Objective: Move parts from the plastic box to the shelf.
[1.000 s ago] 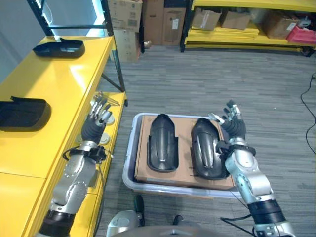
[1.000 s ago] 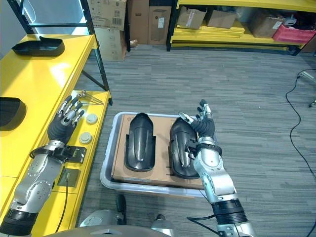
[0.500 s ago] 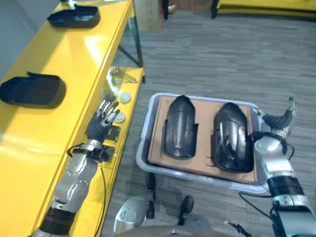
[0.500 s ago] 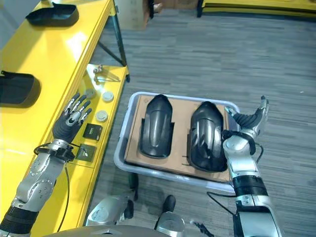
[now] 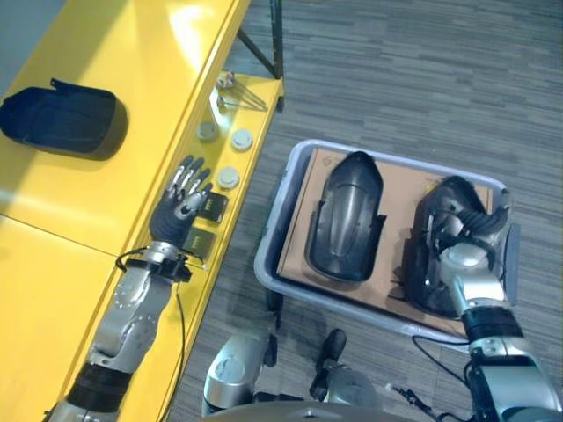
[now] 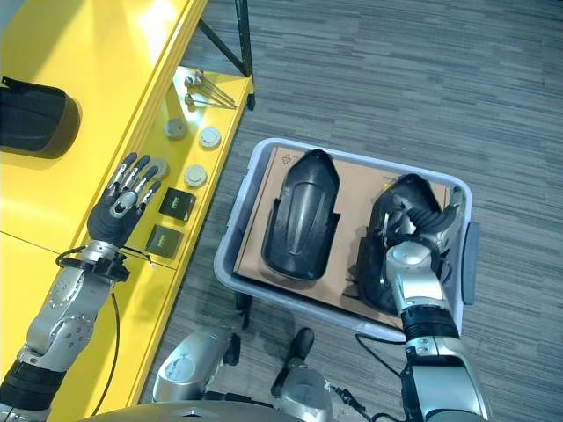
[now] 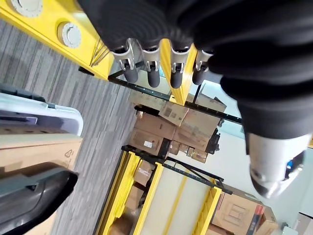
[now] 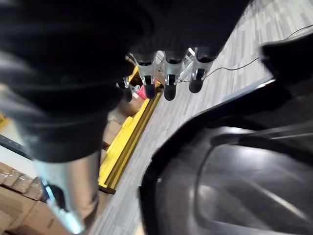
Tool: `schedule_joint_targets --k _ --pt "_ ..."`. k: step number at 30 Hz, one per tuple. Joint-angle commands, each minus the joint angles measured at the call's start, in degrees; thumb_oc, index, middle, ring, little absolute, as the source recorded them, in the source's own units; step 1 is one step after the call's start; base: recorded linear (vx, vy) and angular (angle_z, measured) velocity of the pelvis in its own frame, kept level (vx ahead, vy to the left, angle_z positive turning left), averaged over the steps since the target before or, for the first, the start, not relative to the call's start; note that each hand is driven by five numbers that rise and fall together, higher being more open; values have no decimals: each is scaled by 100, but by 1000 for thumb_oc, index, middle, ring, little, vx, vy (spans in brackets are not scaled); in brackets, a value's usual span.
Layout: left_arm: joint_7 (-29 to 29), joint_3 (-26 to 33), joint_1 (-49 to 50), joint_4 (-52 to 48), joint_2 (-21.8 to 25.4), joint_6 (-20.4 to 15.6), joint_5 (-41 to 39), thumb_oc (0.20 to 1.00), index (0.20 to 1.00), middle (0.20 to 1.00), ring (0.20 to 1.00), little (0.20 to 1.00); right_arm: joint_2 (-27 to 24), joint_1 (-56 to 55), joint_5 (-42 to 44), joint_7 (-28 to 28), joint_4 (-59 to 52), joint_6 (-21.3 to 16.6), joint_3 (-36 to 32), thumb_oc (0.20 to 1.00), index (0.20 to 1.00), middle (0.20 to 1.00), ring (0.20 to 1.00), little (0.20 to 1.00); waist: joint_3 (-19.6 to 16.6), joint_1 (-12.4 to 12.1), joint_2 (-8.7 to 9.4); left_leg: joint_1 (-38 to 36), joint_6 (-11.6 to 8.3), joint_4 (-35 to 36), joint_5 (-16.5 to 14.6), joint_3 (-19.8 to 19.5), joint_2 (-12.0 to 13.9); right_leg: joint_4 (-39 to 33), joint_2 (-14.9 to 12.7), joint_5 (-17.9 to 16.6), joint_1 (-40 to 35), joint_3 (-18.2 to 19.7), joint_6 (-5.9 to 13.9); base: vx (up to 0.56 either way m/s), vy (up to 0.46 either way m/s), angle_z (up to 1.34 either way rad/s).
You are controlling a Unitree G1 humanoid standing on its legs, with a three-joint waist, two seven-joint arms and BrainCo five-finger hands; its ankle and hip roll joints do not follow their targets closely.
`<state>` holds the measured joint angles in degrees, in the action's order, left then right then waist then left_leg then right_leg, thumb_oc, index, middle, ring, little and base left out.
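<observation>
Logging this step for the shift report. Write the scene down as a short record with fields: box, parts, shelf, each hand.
box: grey plastic box on the floor beside the shelf, lined with cardboard
parts in box: two black moulded parts, left part and right part, side by side
shelf: yellow shelf, two black parts lying on it; small round discs on its lower ledge
left hand: left hand open, fingers straight, over the shelf ledge, holding nothing
right hand: right hand over the right part, fingers straight, open
</observation>
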<state>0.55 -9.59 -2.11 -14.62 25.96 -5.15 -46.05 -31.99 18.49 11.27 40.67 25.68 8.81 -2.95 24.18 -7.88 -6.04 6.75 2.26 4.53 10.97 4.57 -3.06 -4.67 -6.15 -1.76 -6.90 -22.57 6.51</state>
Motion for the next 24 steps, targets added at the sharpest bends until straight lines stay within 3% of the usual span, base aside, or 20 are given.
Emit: schedule_joint_targets --k 1,13,24 --pt "64 91 -95 -237 -77 -425 -52 1000 1000 1000 1000 1000 -448 -1 -108 147 -262 -256 0 1000 1000 1000 1000 1000 26 101 56 -565 -296 -174 -877 70 327 268 -326 -80 424 45 49 0 0 0" --pt "1 279 -20 -246 -116 -443 -69 1000 1000 1000 1000 1000 -215 -538 -246 -196 -792 -367 -48 1000 1000 1000 1000 1000 134 275 199 -585 -285 -179 -921 293 389 261 -273 -114 515 181 78 -13 -6 -7" --pt "49 283 -73 -222 -122 -419 -1 1000 1000 1000 1000 1000 -21 -591 -56 -374 -825 -333 109 1000 1000 1000 1000 1000 218 292 242 -516 -272 -224 -948 337 390 264 -267 -130 594 212 90 0 0 0"
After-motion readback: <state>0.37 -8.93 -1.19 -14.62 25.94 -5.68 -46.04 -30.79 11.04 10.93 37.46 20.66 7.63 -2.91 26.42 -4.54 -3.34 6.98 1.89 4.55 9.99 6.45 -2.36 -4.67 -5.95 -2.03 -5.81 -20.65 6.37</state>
